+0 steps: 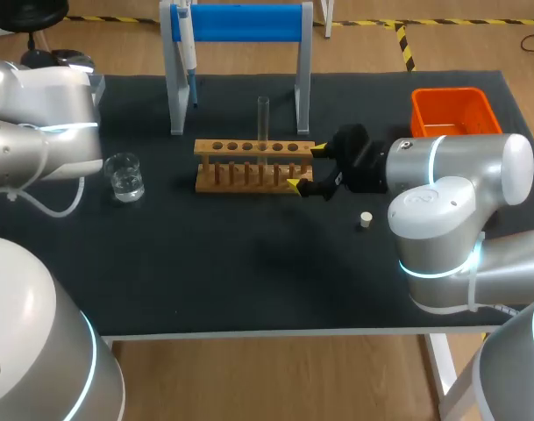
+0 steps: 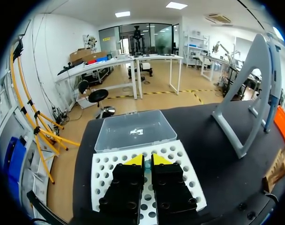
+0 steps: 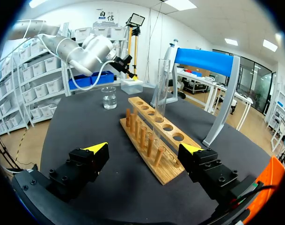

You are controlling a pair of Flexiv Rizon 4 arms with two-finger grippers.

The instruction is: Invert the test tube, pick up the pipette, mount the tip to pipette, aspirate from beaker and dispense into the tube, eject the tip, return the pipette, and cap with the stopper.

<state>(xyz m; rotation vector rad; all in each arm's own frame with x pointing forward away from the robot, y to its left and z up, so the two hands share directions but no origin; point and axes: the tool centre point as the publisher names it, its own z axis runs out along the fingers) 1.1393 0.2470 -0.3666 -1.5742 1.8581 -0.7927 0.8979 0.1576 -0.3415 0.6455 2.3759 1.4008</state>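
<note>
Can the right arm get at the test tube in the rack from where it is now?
Probably yes. The right pincer is open at the end of the wooden rack, and the test tube stands upright, rising above the rack with nothing beside it.

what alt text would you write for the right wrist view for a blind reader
The right claw is open, its yellow-tipped fingers spread wide with the near end of a wooden rack between them; one glass test tube stands upright in the rack. Beyond are a beaker of clear liquid, the blue-topped stand and the left arm.
</note>
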